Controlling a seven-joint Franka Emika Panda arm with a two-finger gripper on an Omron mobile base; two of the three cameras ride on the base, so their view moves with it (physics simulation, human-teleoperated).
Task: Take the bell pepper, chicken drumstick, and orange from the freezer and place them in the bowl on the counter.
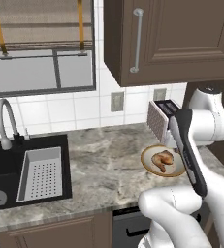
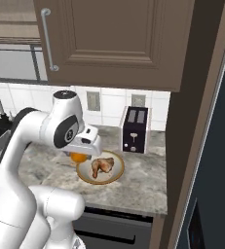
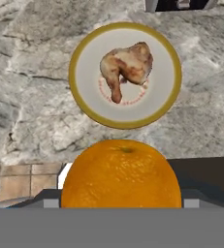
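Note:
My gripper [image 3: 120, 201] is shut on the orange [image 3: 121, 174], a smooth bright-orange ball that fills the bottom of the hand view. From the right base view the orange [image 2: 77, 156] hangs under the gripper [image 2: 81, 151], just left of the bowl [image 2: 115, 176]. The beige bowl [image 3: 74, 72] with its tan-gold rim sits on the marbled counter [image 3: 31, 97]. In it lies the golden-brown chicken drumstick [image 3: 127, 65]. From the left base view the drumstick [image 1: 163, 160] and bowl [image 1: 147, 152] show beside my forearm. The bell pepper is out of view.
A toaster [image 2: 135, 129] stands just behind the bowl against the tiled wall. A black sink [image 1: 7, 169] with a grey basket [image 1: 40, 174] and a faucet [image 1: 4, 121] lies to the left. The dark freezer [image 2: 216, 160] rises at the right. Wall cabinets [image 1: 181, 38] hang overhead.

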